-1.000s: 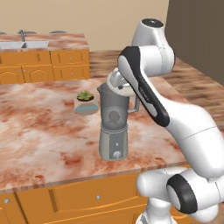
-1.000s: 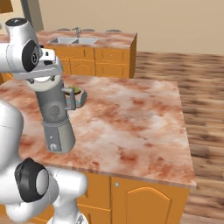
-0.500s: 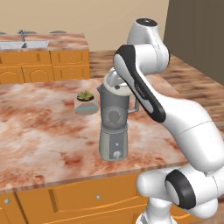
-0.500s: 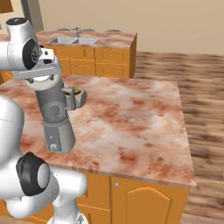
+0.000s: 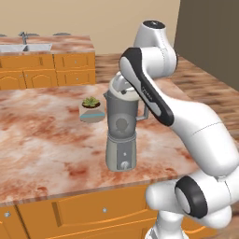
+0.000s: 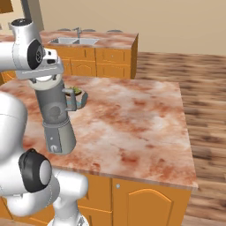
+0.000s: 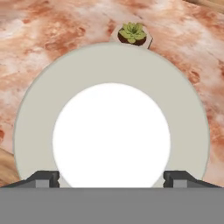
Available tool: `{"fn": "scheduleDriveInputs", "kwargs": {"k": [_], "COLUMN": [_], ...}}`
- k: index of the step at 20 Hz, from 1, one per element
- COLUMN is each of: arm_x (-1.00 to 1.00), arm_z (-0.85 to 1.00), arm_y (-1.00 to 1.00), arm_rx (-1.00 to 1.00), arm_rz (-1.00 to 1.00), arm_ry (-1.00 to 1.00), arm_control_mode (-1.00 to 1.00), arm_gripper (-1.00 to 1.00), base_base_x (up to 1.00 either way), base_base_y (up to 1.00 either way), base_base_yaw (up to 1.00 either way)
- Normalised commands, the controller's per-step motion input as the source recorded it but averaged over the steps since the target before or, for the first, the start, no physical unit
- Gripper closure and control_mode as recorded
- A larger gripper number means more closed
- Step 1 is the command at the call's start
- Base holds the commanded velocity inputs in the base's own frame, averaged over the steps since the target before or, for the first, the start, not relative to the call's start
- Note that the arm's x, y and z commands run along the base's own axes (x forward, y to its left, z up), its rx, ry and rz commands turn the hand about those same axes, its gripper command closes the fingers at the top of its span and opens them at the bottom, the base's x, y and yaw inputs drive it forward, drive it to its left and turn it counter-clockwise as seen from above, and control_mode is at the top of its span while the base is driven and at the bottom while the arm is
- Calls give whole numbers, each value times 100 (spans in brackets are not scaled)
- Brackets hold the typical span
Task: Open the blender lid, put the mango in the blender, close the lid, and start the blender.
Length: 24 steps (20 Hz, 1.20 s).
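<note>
The tall grey blender (image 5: 121, 135) (image 6: 55, 119) stands near the counter's front edge, its small round knob (image 5: 124, 165) facing forward. The round light-grey blender lid (image 7: 111, 135) lies flat on the jar's rim, seen from straight above in the hand view. My gripper (image 7: 111, 177) (image 5: 122, 91) (image 6: 44, 79) hovers directly over the lid, with its fingertips (image 7: 43, 178) spread wide at the disc and the lid between them. The mango is out of view.
A small bowl with a green plant (image 5: 90, 108) (image 6: 73, 91) (image 7: 132, 34) sits just behind the blender. The marbled counter (image 6: 132, 119) stretches to the right. A sink (image 5: 25, 46) is set in the far counter.
The arm's upper links have shifted slightly, while the hand has stayed over the top of the blender. The blender and the plant bowl have not moved.
</note>
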Motion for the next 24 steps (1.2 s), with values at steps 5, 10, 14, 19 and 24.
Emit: {"fn": "scheduleDriveInputs", "kwargs": {"k": [5, 10, 14, 19, 24], "arm_x": [18, 25, 22, 22, 30], "arm_z": [-2, -5, -6, -14, -8], "arm_y": [9, 11, 3, 0, 0], "arm_rx": [0, 0, 0, -1, 0], "arm_rz": [3, 2, 2, 3, 4], "arm_ry": [0, 0, 0, 0, 0], "arm_control_mode": [-100, -100, -100, -100, -100], "arm_gripper": [100, 100, 100, 100, 100], "base_base_x": [0, 0, 0, 0, 0], "base_base_y": [0, 0, 0, 0, 0], "base_base_yaw": [0, 0, 0, 0, 0]}}
